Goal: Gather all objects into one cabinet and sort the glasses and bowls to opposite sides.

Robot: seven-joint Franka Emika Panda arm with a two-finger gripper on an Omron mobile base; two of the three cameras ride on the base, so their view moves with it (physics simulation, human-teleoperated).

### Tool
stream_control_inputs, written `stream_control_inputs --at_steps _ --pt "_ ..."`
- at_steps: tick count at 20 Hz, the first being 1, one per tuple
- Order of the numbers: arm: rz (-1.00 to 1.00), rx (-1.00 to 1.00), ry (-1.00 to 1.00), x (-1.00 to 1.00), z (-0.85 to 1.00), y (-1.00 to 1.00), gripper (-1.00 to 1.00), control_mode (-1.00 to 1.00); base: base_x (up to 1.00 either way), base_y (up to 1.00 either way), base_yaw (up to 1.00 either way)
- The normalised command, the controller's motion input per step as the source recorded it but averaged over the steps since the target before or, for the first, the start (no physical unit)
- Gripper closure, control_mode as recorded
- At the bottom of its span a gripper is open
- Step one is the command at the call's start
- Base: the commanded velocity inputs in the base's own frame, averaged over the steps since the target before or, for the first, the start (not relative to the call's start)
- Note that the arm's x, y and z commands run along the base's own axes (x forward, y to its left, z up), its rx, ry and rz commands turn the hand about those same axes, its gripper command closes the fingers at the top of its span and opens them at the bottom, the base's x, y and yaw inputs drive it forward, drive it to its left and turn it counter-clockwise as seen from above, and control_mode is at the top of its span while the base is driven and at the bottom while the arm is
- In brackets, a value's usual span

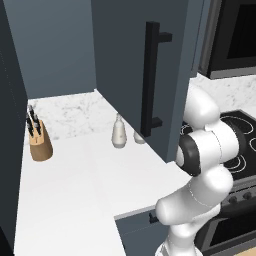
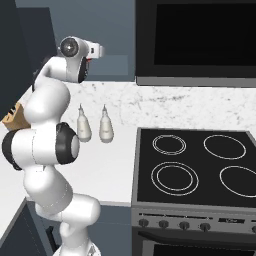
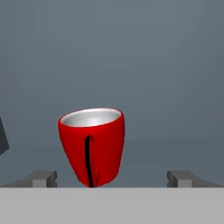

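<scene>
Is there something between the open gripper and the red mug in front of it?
Nothing visible. In the hand view the red mug stands upright ahead of the open gripper, left of centre between the fingertips, with clear space around it.

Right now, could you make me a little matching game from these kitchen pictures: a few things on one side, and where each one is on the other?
Things:
1. glossy red mug
2. tan wooden knife block
3. two white pear-shaped shakers
4. black glass cooktop

Places:
A. beside the white counter, on the right
B. counter's left end
C. upright ahead of the open fingers
D. counter, near the marble backsplash

Pairs: 1-C, 2-B, 3-D, 4-A
</scene>
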Motion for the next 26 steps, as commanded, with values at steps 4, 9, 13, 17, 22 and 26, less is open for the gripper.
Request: stream_control_inputs --at_steps 4,9,13,17,22,26 --pt "-0.01 0.00 0.00 0.24 -0.06 0.16 -1.00 -1.00 0.00 0.00 0.00" --pt "-0.01 0.00 0.00 0.23 -0.05 0.15 -1.00 -1.00 0.00 0.00 0.00" --pt "-0.02 0.00 0.00 0.13 -0.02 0.04 -1.00 -1.00 0.00 0.00 0.00" --pt "-0.03 0.00 0.00 0.06 -0.01 0.03 -1.00 -1.00 0.00 0.00 0.00" --pt "-0.03 0.00 0.00 0.06 -0.04 0.09 -1.00 -1.00 0.00 0.00 0.00" --pt "-0.03 -0.03 0.00 0.14 -0.10 0.17 1.00 -1.00 0.00 0.00 0.00"
